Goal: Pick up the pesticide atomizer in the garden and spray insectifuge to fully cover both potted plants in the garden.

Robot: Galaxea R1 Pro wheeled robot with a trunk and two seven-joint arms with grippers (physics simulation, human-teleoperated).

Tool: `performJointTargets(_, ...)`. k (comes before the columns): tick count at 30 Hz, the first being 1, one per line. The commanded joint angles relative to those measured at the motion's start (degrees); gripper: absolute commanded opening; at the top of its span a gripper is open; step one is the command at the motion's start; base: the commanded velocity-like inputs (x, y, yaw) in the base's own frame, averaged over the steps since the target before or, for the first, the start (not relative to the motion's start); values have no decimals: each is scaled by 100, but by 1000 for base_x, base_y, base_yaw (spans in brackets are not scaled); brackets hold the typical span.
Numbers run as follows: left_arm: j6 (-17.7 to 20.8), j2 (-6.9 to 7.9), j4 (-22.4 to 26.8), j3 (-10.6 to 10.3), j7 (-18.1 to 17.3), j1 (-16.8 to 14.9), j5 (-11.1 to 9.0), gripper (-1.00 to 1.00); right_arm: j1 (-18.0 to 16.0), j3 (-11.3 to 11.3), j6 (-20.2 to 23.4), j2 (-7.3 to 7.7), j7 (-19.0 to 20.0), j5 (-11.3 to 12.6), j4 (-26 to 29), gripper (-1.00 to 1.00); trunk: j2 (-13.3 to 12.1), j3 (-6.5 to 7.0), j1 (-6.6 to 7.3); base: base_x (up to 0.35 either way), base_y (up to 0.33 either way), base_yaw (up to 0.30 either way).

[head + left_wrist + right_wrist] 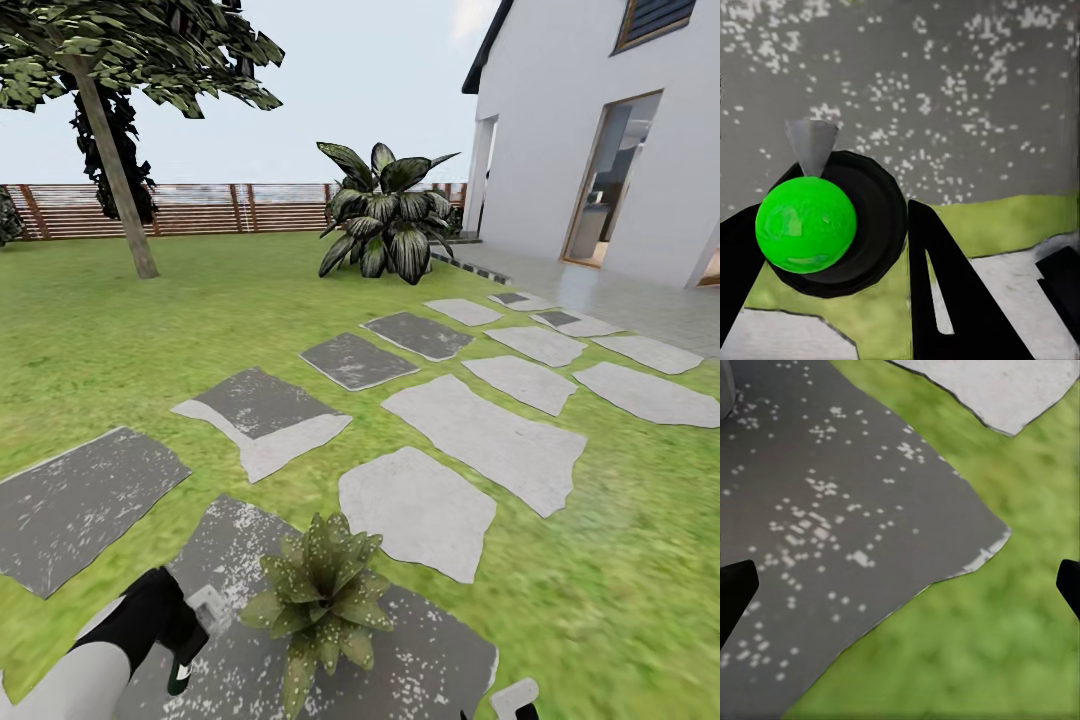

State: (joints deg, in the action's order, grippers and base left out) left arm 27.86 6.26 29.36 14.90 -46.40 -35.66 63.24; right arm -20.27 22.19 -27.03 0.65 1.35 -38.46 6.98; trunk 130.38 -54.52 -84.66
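My left gripper [862,247] sits at seven o'clock, clamped on a bottle; my right gripper [900,585] at five, jaws spread wide.

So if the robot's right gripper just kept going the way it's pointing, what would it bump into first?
The right gripper is open and points down at the ground. Straight ahead lies the edge of the dark speckled stepping stone, right where it meets the grass. It would probably touch there first, though depth is hard to judge.
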Motion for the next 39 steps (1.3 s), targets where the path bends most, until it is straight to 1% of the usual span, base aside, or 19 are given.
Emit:
performJointTargets(1,27,-12,26,39,-23,-4,-44,-100,-4,48,-22,0,14,-39,-4,100,2,-5,1,0,0,0)
performJointTargets(4,28,-24,52,35,26,-10,-182,-100,-4,48,-22,0,14,-39,-4,100,2,-5,1,0,0,0)
performJointTargets(6,39,-45,107,32,104,-29,-210,-100,-4,48,-22,2,14,-39,-4,100,2,-5,1,0,0,0)
performJointTargets(7,56,-86,188,27,130,-48,-217,-100,-4,48,-22,-1,14,-39,-4,100,2,-5,1,0,0,0)
performJointTargets(11,92,-174,366,1,158,-95,-217,-100,-4,48,-22,0,14,-39,-4,100,2,-5,1,0,0,0)
performJointTargets(14,96,-185,382,-38,161,-99,-177,-100,-4,48,-22,-2,14,-39,-4,100,2,-5,1,0,0,0)
performJointTargets(18,92,-259,393,-60,170,-85,-143,-100,-4,48,-22,-3,14,-39,-4,100,2,-5,1,0,0,0)
performJointTargets(20,76,-271,388,-136,200,-52,-139,-100,-4,48,-22,-3,14,-39,-4,100,2,-5,1,0,0,0)
performJointTargets(22,82,-279,387,-365,312,-35,-142,-100,-4,48,-22,-4,14,-39,-4,100,2,-5,1,0,0,0)
performJointTargets(23,85,-284,386,-422,331,-36,-143,-100,-4,48,-22,-4,14,-39,-4,100,2,-5,1,0,0,0)
performJointTargets(26,81,-321,379,-513,349,-31,-131,-100,-4,48,-22,-3,14,-39,-4,100,2,-5,1,0,0,0)
performJointTargets(31,88,-317,386,-550,353,-60,-128,-100,-4,48,-22,-1,14,-39,-4,100,2,-5,1,0,0,0)
performJointTargets(35,59,-258,380,-571,359,-26,-124,-100,-4,48,-22,0,14,-39,-4,100,2,-5,1,0,0,0)
performJointTargets(37,49,-242,378,-568,449,-22,-120,-100,-4,48,-22,-1,14,-39,-4,100,2,-5,1,0,0,0)
performJointTargets(38,41,-239,376,-566,629,-21,-121,-100,-4,48,-22,1,14,-39,-4,100,2,-5,1,0,0,0)
performJointTargets(39,36,-239,363,-563,737,-21,-124,-100,-4,48,-22,0,14,-39,-4,100,2,-5,1,0,0,0)
